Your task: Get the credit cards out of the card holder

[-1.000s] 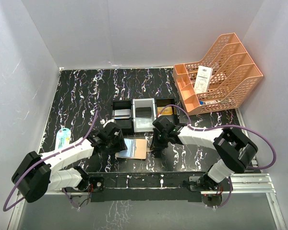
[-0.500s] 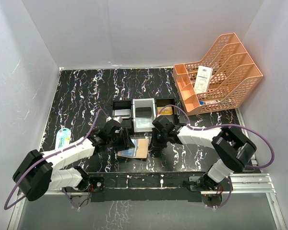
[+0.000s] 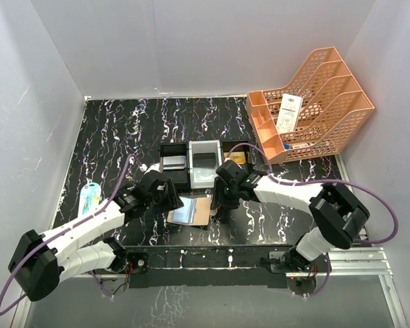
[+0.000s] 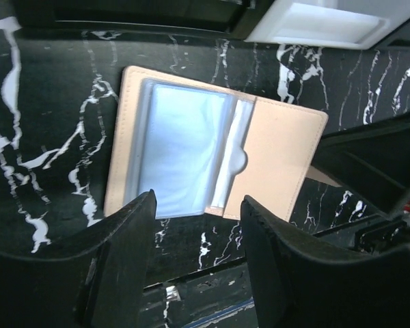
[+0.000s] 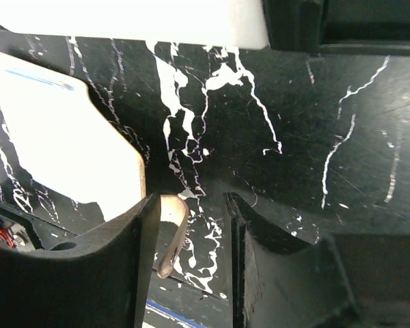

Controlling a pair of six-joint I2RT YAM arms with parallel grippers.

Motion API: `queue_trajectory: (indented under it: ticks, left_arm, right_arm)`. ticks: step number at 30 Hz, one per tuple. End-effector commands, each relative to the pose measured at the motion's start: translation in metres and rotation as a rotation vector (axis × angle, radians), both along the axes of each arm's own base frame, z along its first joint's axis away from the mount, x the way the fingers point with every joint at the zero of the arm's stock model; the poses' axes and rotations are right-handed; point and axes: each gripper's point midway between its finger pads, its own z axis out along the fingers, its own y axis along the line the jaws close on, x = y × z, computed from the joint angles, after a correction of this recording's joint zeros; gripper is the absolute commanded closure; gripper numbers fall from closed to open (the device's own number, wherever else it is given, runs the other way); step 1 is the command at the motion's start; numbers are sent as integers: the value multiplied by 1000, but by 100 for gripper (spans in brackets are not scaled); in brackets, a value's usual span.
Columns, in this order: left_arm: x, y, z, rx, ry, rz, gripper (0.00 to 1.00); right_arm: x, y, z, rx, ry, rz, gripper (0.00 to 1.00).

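Observation:
The tan card holder [image 3: 190, 212] lies open and flat on the black marbled table, between the two grippers. In the left wrist view its pale bluish slots [image 4: 184, 157] face up beside the tan flap [image 4: 280, 157]; I cannot tell if a card is inside. My left gripper [image 4: 198, 232] hovers open at its near edge, with nothing between the fingers. My right gripper [image 5: 191, 239] is open at the holder's right side, and the brown snap tab [image 5: 172, 232] curls loose beside its left finger [image 5: 123, 260]. A gold credit card [image 3: 236, 158] and a grey one [image 3: 174, 162] lie in the tray.
The black-and-grey three-compartment tray [image 3: 165, 149] stands just behind the holder. An orange file rack [image 3: 314, 102] with a white receipt [image 3: 288, 113] fills the back right corner. A teal packet [image 3: 89, 198] lies at the left edge. White walls enclose the table.
My right gripper was shut at the snap tab and has now opened, leaving the tab free. My left gripper has risen slightly at the left of the holder.

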Motion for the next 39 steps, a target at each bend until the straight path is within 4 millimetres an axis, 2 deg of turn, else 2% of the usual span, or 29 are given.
queue_trajectory:
  ticks: [1, 7, 10, 12, 17, 22, 24, 27, 34, 39]
  left_arm:
    - [0, 23, 7, 75, -19, 87, 48]
    - [0, 46, 11, 132, -36, 180, 47]
    - [-3, 62, 12, 180, -37, 232, 46]
    - [-5, 70, 14, 196, -42, 264, 44]
    - [-11, 90, 22, 222, -63, 333, 38]
    - [-17, 105, 30, 219, -93, 371, 30]
    - [-21, 109, 32, 217, -94, 379, 29]
    - [-22, 108, 35, 187, -105, 384, 29]
    - [-21, 111, 40, 196, -114, 388, 28]
    - [-19, 104, 39, 175, -113, 376, 28]
  right_arm:
    - [26, -4, 51, -13, -150, -27, 58]
    - [34, 16, 107, 139, -238, -18, 51]
    - [33, 39, 132, 265, -272, 26, 49]
    - [28, 57, 137, 304, -278, 68, 48]
    - [19, 97, 106, 197, -213, 94, 47]
    - [13, 122, 59, -1, -220, 127, 40]
    - [11, 123, 44, -99, -235, 135, 37]
    - [14, 122, 36, -179, -253, 133, 33]
    - [18, 116, 37, -217, -271, 115, 30]
    - [6, 122, 4, -213, -189, 150, 27]
